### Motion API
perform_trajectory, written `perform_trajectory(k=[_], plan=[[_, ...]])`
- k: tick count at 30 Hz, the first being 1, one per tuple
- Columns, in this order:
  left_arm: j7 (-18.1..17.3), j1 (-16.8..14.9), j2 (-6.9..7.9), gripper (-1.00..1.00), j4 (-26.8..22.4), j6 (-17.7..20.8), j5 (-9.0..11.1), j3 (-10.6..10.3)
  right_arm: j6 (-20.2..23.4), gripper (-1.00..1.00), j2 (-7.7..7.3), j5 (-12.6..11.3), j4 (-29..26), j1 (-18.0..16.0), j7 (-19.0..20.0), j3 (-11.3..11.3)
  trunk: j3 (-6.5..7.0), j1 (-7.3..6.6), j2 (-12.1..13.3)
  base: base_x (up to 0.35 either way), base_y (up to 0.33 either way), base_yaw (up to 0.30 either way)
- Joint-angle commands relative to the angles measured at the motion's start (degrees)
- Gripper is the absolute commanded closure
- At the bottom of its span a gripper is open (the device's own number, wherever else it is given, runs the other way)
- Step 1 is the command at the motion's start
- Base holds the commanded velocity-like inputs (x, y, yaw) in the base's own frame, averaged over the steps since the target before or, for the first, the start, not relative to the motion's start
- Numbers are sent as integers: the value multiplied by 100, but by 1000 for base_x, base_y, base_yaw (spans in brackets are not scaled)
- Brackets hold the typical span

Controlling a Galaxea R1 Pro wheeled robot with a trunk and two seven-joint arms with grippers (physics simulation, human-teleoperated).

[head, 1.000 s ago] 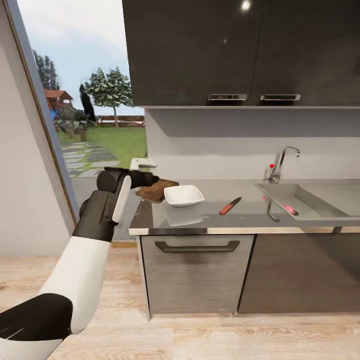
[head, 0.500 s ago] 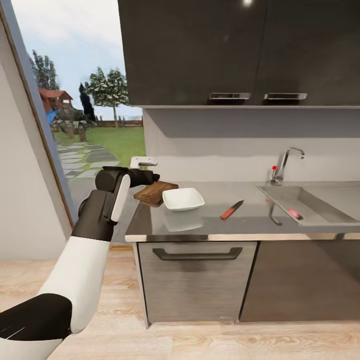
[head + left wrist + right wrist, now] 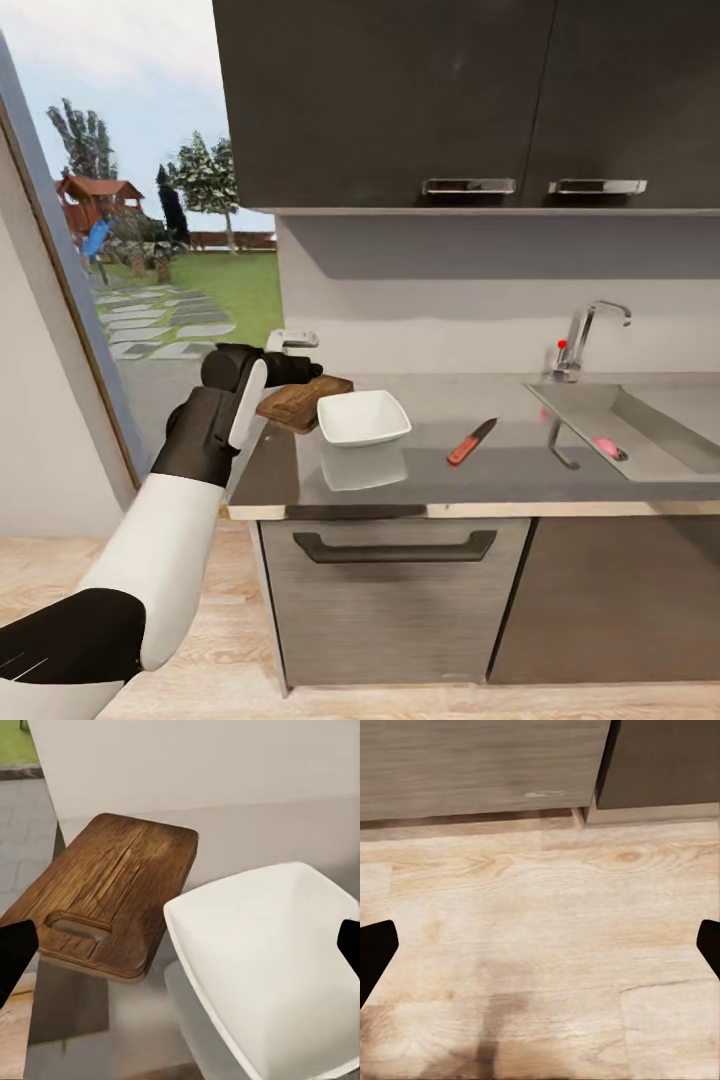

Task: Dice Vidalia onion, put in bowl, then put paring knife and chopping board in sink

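Note:
The brown chopping board point(image 3: 298, 402) lies at the countertop's point(image 3: 440, 478) left end, one corner over the edge, with the white bowl point(image 3: 363, 417) touching its right side. My left gripper point(image 3: 312, 371) hovers just above the board's near-left end. In the left wrist view it is open point(image 3: 180, 949), looking down on the board point(image 3: 112, 896) and the bowl point(image 3: 274, 952). The red-handled paring knife point(image 3: 471, 441) lies right of the bowl. A pinkish Vidalia onion point(image 3: 605, 447) rests in the sink point(image 3: 668, 410). My right gripper point(image 3: 540, 949) is open over the floor.
A chrome tap point(image 3: 587, 335) with a red knob point(image 3: 562, 344) stands behind the sink. Dark wall cabinets point(image 3: 400, 100) hang above the counter. A glass door point(image 3: 150, 250) to a garden is at the left. Wooden floor point(image 3: 547, 945) lies before the base cabinets point(image 3: 390, 590).
The whole head view has shifted: the counter looks nearer and sits lower, so the camera moved. The left arm keeps its raised pose over the board's end.

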Motion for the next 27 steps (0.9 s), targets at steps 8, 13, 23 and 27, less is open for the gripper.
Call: perform_trajectory(k=[8, 13, 23, 27], plan=[[14, 4, -8, -100, 572, -7, 74, 114, -11, -100, -6, -20, 464, -4, 13, -6, -6, 1, -3, 30, 0, 0], [10, 4, -15, -100, 789, -9, 75, 323, -15, -100, -6, -20, 664, -4, 9, -6, -6, 1, -3, 1, 0, 0], [13, 4, -18, -100, 1335, -439, 90, 386, -19, -100, -9, -20, 751, -4, 19, -6, -6, 1, -3, 0, 0, 0], [14, 4, -18, -100, 1413, -488, 243, 387, -19, -100, -6, -20, 765, -4, 20, -6, -6, 1, -3, 0, 0, 0]])
